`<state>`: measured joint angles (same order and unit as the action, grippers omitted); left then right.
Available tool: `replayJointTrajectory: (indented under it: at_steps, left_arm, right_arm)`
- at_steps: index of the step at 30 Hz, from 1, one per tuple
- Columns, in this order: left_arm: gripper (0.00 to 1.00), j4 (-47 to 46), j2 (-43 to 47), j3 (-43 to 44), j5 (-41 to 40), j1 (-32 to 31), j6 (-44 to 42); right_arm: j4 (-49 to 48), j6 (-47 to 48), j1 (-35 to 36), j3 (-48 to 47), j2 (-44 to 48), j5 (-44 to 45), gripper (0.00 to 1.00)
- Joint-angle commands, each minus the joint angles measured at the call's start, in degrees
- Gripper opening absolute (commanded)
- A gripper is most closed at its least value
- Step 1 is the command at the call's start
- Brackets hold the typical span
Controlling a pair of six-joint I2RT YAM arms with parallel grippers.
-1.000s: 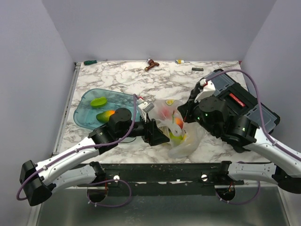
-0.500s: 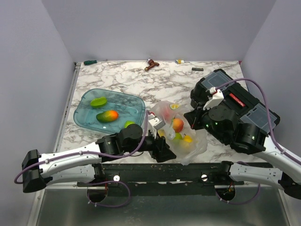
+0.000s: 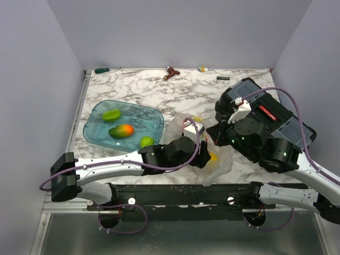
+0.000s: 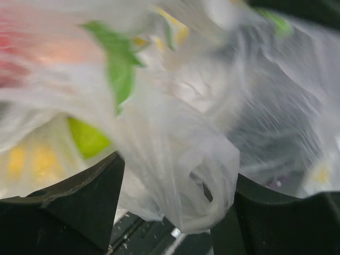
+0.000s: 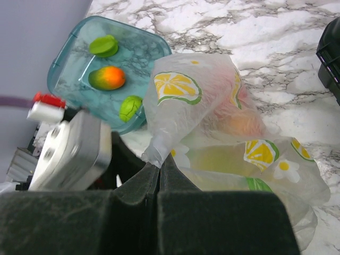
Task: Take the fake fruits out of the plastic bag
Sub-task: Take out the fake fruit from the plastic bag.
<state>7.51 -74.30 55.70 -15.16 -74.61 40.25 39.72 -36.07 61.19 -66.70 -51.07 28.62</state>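
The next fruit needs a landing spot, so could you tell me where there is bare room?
Widest: the marble band behind the plastic bag, between the teal tray and the black toolbox, short of the small tools along the back wall. The tray's far-right corner is free. Crowded: front centre, with bag, left arm and right arm.

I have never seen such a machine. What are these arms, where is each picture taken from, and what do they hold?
These are two robot arms bolted to a white marble-patterned table. One picture looks down from above; the other two come from cameras on each wrist. A translucent teal plastic tray holds three glossy toy fruits. More fruits sit inside a clear crinkly plastic bag printed with lemon slices. The right gripper pinches a twisted part of the bag. The left gripper is open, with bag plastic between its fingers.
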Motion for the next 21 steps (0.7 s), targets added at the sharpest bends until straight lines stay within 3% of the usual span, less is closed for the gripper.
replayJointTrajectory:
  at_steps: [1, 8, 21]
  left_arm:
    - [0.58, 2.2, -4.4, 3.0, -2.7, 5.2, 2.9]
    - [0.58, -0.3, -12.7, 5.8, -3.8, 7.5, 0.4]
    - [0.78, -1.3, -22.1, 10.3, -4.9, 10.8, -0.4]
  right_arm:
    - [1.6, -1.4, 0.4, -1.0, 1.4, -0.8, 0.01]
    - [2.4, -2.9, 0.4, 0.3, 1.9, -1.5, 0.01]
    - [3.1, -4.8, 0.4, 1.8, 2.3, -2.7, 0.01]
